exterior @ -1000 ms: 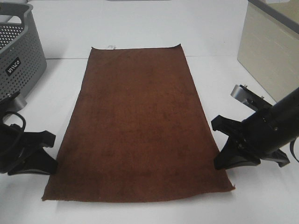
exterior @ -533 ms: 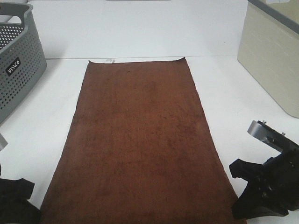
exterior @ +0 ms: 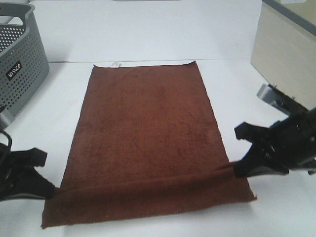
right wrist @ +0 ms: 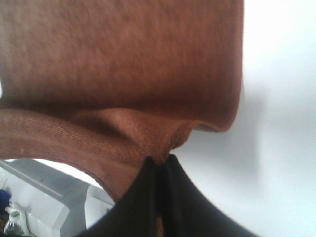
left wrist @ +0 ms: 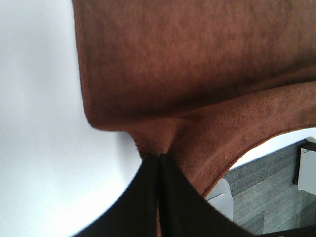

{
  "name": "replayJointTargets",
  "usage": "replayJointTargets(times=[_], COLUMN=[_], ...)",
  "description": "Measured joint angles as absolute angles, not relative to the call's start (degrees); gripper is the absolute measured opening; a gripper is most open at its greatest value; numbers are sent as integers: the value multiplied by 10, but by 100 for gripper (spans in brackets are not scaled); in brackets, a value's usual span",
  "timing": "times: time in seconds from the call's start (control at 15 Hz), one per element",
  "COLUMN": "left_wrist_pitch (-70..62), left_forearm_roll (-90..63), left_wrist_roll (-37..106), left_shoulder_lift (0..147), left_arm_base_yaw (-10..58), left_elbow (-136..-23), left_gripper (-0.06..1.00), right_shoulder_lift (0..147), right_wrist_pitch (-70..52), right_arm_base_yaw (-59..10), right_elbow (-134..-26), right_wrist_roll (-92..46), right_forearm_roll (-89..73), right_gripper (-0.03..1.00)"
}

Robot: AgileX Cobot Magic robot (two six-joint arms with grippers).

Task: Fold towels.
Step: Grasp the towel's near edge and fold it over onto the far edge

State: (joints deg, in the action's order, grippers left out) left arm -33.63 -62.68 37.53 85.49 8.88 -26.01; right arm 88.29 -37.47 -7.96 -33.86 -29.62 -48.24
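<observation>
Left gripper point(exterior: 49, 190) and right gripper point(exterior: 237, 168) both have their jaws fully closed, each pinching one near corner of the towel point(exterior: 148, 128). Both wrist views confirm cloth nipped at the tips of the left gripper point(left wrist: 159, 157) and the right gripper point(right wrist: 158, 160).

Between the two grips the near edge is raised and turned over, forming a narrow doubled strip across the near end. Beyond that strip the towel lies flat and single-layered on the white table point(exterior: 148, 34), with its far short edge and white tag point(exterior: 117, 63) undisturbed.

Assessment: the first fold is only started. The held edge has yet to be brought to the far edge, and any further folds remain.

A grey basket point(exterior: 19, 64) and a beige box point(exterior: 286, 64) stand well apart from the towel.
</observation>
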Motion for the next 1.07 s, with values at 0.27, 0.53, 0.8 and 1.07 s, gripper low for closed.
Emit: replayJointTargets(times=[0.27,0.53,0.8,1.07], left_wrist_pitch=[-335,-331,-290,-261], left_forearm_roll=[-593,-578,-574,-573], left_wrist_roll=[331,313,311,311], left_shoulder_lift=[953,1049,1148,1229], left_arm_base_yaw=[89,89,89,89], left_elbow=[-422,-581,-726,-862], left_gripper=[0,0,0,0], right_shoulder_lift=[967,1071,1191,1290], right_wrist_pitch=[-413,-437,-461,-462], right_arm_base_yaw=[-80,-80,-80,-80], right_elbow=[-523,-679,-885,-1050], right_wrist_roll=[-251,-207,-190,-175], right_forearm_roll=[-430,-388,-380,-357], right_gripper=[0,0,0,0])
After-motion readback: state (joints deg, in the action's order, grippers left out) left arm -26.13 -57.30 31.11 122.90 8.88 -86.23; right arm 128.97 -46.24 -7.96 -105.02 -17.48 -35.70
